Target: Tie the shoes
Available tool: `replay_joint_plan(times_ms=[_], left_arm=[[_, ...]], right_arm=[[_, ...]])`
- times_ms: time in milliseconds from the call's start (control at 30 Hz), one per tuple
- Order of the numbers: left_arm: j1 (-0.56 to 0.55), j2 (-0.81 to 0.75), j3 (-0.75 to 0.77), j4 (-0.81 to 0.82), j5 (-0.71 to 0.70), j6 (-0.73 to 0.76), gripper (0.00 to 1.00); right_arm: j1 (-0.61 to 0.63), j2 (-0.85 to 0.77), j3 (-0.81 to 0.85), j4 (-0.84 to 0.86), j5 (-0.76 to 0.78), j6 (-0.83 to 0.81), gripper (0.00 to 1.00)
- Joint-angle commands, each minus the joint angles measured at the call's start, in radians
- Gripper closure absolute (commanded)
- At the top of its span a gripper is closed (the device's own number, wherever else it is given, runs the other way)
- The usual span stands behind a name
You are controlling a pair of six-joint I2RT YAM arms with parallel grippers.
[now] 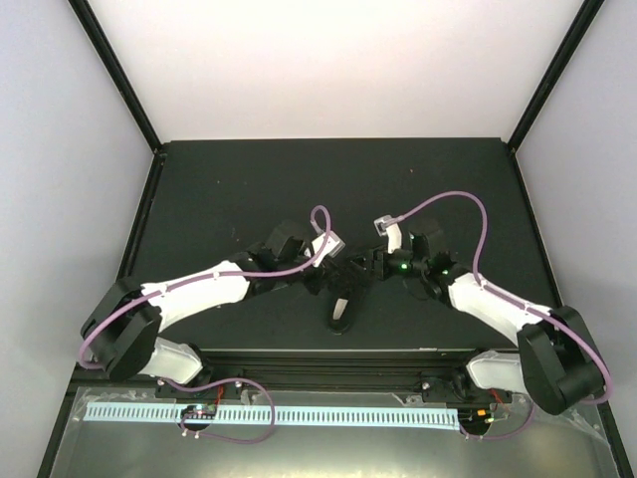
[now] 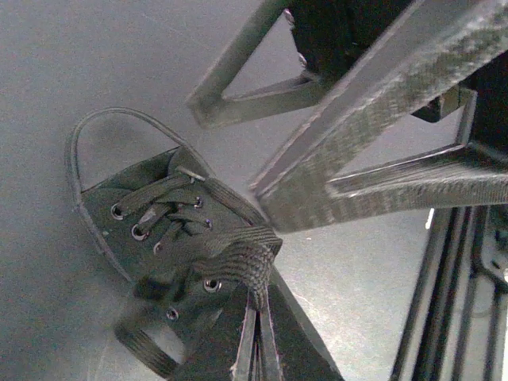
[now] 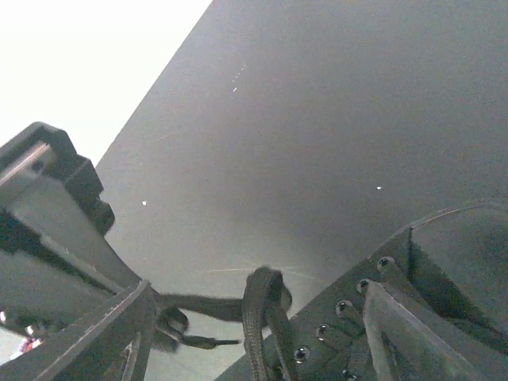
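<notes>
The small black shoe (image 1: 341,299) lies on the black table between my two arms. In the left wrist view the shoe (image 2: 151,230) shows its eyelets and crossed laces. My left gripper (image 2: 259,317) is shut on a flat black lace (image 2: 246,266) pulled up from the top eyelets. My right gripper (image 2: 230,151) hangs open just above it, its fingers (image 2: 333,182) spread wide. Seen from the right wrist, a lace loop (image 3: 266,305) stands upright between the open right gripper (image 3: 258,290) fingers, touching neither. A loose lace end (image 3: 210,343) trails left. The shoe (image 3: 381,317) fills the lower right corner.
The black table mat (image 1: 249,189) is bounded by white walls and black frame posts (image 1: 114,70). A slotted white rail (image 1: 299,413) and black base rails (image 2: 452,302) run along the near edge. Purple cables (image 1: 468,214) arc over both arms.
</notes>
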State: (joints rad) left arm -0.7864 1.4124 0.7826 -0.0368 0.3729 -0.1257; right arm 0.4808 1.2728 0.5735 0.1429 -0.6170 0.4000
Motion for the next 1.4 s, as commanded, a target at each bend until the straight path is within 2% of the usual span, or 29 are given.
replay_joint_plan(times_ms=[0, 100, 233, 367, 467, 600, 967, 1067, 1233, 1367], left_arm=[[0.046, -0.053, 0.055, -0.125, 0.138, -0.085, 0.98], [0.084, -0.062, 0.066, -0.189, 0.206, -0.112, 0.98], [0.126, -0.087, 0.082, -0.266, 0.229, -0.131, 0.98], [0.156, -0.110, 0.089, -0.293, 0.270, -0.129, 0.98], [0.162, -0.102, 0.104, -0.328, 0.272, -0.116, 0.98], [0.163, -0.098, 0.100, -0.332, 0.275, -0.110, 0.98], [0.165, -0.098, 0.091, -0.314, 0.291, -0.113, 0.98], [0.165, -0.095, 0.092, -0.314, 0.290, -0.114, 0.98], [0.172, -0.106, 0.087, -0.326, 0.250, -0.107, 0.98], [0.206, -0.118, 0.070, -0.323, 0.220, -0.125, 0.98]], right_arm=[[-0.014, -0.074, -0.040, -0.030, 0.042, -0.009, 0.23], [-0.016, -0.118, -0.064, -0.083, 0.086, -0.025, 0.22], [-0.015, -0.187, -0.106, -0.173, 0.176, -0.049, 0.26], [-0.015, -0.222, -0.137, -0.233, 0.274, 0.037, 0.30], [-0.014, -0.193, -0.153, -0.220, 0.287, 0.168, 0.33], [-0.011, -0.131, -0.152, -0.159, 0.281, 0.266, 0.37], [0.016, 0.095, -0.067, -0.058, 0.221, 0.331, 0.48], [0.025, 0.129, -0.052, -0.059, 0.227, 0.334, 0.58], [0.025, 0.114, -0.051, -0.109, 0.274, 0.334, 0.93], [0.024, 0.051, -0.030, -0.245, 0.380, 0.319, 0.98]])
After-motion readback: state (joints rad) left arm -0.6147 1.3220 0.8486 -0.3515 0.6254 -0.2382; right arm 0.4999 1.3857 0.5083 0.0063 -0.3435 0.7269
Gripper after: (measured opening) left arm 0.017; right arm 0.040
